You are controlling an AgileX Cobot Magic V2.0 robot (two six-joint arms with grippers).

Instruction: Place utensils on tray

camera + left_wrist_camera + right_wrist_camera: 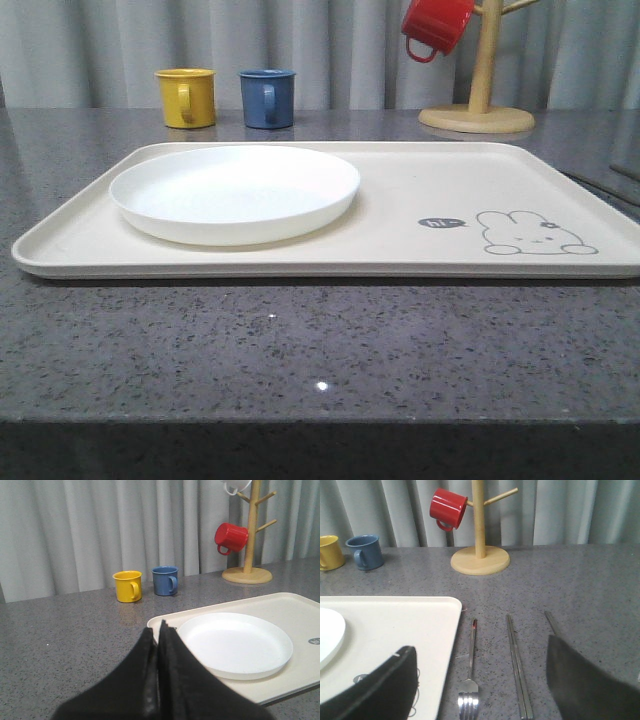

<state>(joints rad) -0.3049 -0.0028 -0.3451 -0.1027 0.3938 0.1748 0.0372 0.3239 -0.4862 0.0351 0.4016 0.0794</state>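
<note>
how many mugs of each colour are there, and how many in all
yellow mug: 1
blue mug: 1
red mug, hanging on the wooden stand: 1
white mug, partly cut off at the stand's top: 1
total: 4

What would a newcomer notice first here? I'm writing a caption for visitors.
The large cream tray across the grey counter, with a round white plate on its left half and a line-drawn rabbit at its right. Behind stand a yellow mug and a blue mug, and a red mug hangs on a wooden mug tree.
</note>
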